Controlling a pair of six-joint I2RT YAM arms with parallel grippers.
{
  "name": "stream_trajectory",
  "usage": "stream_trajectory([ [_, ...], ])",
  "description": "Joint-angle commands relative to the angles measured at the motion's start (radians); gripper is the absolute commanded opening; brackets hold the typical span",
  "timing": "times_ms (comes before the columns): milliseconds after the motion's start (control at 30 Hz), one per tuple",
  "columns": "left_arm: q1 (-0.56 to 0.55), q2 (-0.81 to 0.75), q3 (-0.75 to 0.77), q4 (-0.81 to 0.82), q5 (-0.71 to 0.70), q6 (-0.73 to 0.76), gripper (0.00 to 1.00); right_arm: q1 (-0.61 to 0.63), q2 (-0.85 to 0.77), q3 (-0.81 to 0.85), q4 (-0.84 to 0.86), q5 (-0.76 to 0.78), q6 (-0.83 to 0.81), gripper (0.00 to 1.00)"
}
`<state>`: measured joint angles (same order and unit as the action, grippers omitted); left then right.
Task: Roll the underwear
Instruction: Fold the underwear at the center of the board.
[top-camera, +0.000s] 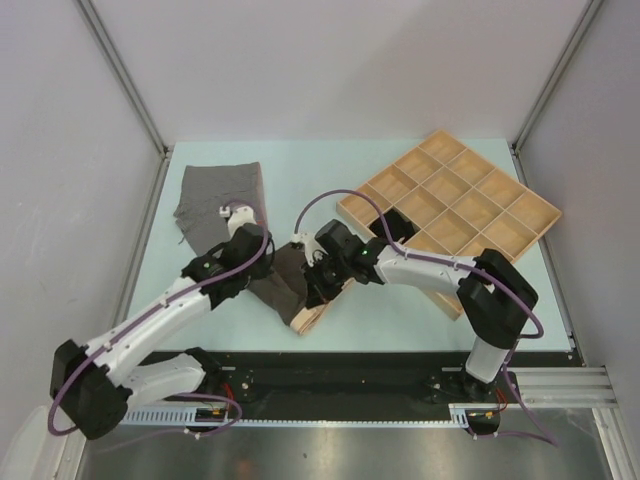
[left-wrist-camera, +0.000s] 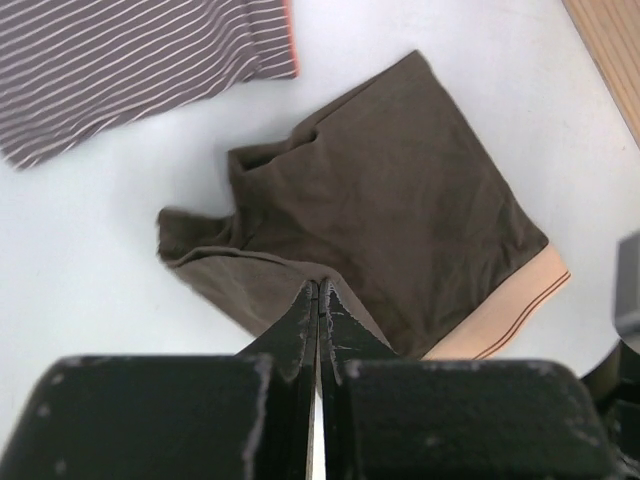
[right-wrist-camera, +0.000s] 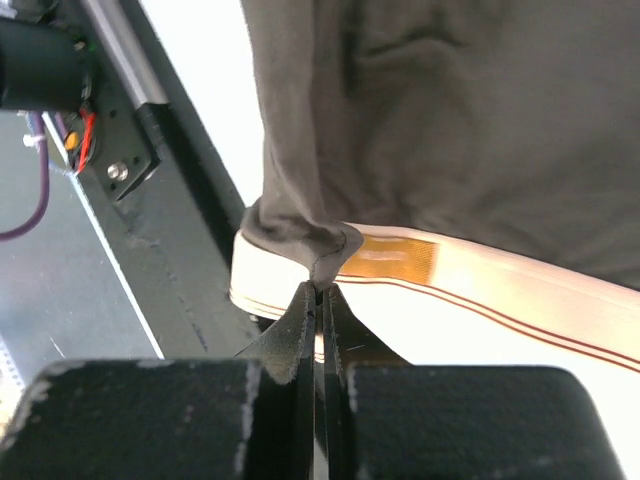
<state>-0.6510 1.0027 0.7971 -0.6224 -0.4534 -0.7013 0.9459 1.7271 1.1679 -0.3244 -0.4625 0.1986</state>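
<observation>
I'm holding the right tool (right-wrist-camera: 320, 290) clamped on a small pinched-up tuck of the dark brown brief (left-wrist-camera: 400, 200), right where the cloth meets its cream waistband (right-wrist-camera: 500, 300). The tuck is rising into the tips and the rest of the brief is spreading away ahead of them.

The left tool (left-wrist-camera: 318, 292) is sitting with its fingers pressed together, tips over the brief's folded near edge. I can't tell whether any cloth is caught between them. Ahead of that tool the brief is lying on the counter (left-wrist-camera: 80, 250) with its long axis running diagonally — rumpled end to the left, waistband to the near right.

The grey brief (left-wrist-camera: 130, 60) is lying flat farther ahead and to the left, apart from the brown one. The wooden tray (left-wrist-camera: 612, 50) is showing at the far right.
</observation>
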Motion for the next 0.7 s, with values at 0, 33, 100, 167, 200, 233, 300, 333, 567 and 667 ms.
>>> stream_trajectory([
  [0, 0.005, 0.134, 0.089, 0.125, 0.045, 0.127, 0.00, -0.070, 0.037, 0.045, -0.010, -0.064, 0.009, 0.00],
  [33, 0.005, 0.154, 0.108, 0.134, 0.051, 0.135, 0.00, -0.082, 0.042, 0.047, -0.013, -0.061, 0.005, 0.00],
  [100, 0.005, 0.195, 0.126, 0.168, 0.071, 0.160, 0.00, -0.097, 0.054, 0.053, -0.028, -0.061, -0.013, 0.00],
  [167, 0.005, 0.256, 0.162, 0.181, 0.081, 0.171, 0.00, -0.117, 0.061, 0.061, -0.036, -0.044, -0.022, 0.00],
  [200, 0.005, 0.275, 0.174, 0.193, 0.082, 0.180, 0.00, -0.127, 0.066, 0.064, -0.045, -0.038, -0.031, 0.00],
  [233, 0.005, 0.312, 0.195, 0.200, 0.085, 0.184, 0.00, -0.142, 0.068, 0.070, -0.050, -0.028, -0.037, 0.00],
  [300, 0.005, 0.347, 0.215, 0.219, 0.093, 0.197, 0.00, -0.159, 0.072, 0.072, -0.059, -0.019, -0.042, 0.00],
  [333, 0.005, 0.387, 0.238, 0.222, 0.094, 0.201, 0.00, -0.168, 0.072, 0.070, -0.059, -0.016, -0.047, 0.00],
  [567, 0.005, 0.540, 0.326, 0.253, 0.105, 0.240, 0.00, -0.232, 0.114, 0.085, -0.074, 0.018, -0.090, 0.00],
  [667, 0.005, 0.577, 0.358, 0.248, 0.084, 0.238, 0.00, -0.248, 0.141, 0.101, -0.085, 0.033, -0.106, 0.00],
])
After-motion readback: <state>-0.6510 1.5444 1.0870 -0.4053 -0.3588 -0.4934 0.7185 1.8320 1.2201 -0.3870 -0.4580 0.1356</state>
